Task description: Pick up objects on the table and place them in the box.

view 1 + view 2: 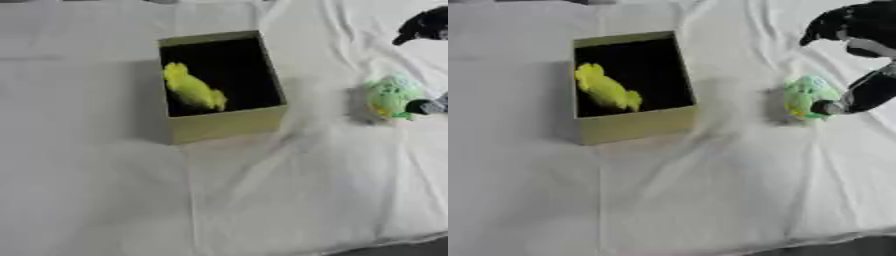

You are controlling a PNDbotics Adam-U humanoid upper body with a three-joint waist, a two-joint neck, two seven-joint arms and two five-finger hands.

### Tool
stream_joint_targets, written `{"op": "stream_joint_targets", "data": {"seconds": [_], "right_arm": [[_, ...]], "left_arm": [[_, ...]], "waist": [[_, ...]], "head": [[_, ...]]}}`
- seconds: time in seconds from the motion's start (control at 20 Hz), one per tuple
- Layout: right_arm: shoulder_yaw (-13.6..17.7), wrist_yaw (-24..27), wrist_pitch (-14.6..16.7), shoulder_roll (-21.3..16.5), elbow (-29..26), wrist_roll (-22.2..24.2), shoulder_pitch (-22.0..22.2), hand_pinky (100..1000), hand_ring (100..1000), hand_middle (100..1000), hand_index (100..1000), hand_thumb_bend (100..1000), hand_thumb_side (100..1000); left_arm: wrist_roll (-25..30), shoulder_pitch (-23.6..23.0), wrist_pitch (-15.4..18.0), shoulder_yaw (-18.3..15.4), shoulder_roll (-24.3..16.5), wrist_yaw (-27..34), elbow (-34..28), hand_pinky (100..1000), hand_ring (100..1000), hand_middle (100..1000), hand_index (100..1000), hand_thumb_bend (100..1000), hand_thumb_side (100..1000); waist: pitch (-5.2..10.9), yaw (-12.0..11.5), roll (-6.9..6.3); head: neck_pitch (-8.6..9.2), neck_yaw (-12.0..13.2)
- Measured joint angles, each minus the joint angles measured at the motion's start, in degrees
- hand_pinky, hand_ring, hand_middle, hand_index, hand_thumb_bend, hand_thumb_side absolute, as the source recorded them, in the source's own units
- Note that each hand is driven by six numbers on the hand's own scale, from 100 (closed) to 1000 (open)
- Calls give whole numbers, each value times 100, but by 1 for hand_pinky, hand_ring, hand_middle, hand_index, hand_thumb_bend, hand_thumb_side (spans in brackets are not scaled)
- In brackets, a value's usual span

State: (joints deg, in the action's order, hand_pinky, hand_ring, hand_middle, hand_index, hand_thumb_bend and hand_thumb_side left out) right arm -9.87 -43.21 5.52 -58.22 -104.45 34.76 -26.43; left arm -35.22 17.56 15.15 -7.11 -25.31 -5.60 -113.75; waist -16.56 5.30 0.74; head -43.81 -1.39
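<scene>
Seemingly soft and light, the green plush toy (805, 96) near the table's (667, 200) right edge sits on the cloth by the lower fingertip of the right hand (859, 95), best squeezed across its rounded middle.

Right hand (859, 95) in from right edge, fingers spread apart, one tip pointing left. Left hand out of view.

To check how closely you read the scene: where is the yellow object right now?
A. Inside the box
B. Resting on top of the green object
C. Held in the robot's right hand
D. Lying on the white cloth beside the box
A: the yellow object lies within the dark interior of the box, while the green object sits on the cloth by the right hand.
</scene>
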Motion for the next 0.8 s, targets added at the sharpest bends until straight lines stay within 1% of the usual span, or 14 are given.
{"op": "stream_joint_targets", "data": {"seconds": [0.3,0.8], "right_arm": [[15,-112,-31,125,422,-185,18,867,919,873,918,599,382],[-118,-154,-150,504,1246,-612,-238,854,908,869,928,597,363]], "left_arm": [[5,0,-5,0,0,0,0,550,506,614,728,168,738],[28,4,-27,3,4,9,0,548,504,615,727,167,739]], "waist": [[-3,-44,-28],[-58,-180,-58]], "head": [[0,-39],[1,-171]]}}
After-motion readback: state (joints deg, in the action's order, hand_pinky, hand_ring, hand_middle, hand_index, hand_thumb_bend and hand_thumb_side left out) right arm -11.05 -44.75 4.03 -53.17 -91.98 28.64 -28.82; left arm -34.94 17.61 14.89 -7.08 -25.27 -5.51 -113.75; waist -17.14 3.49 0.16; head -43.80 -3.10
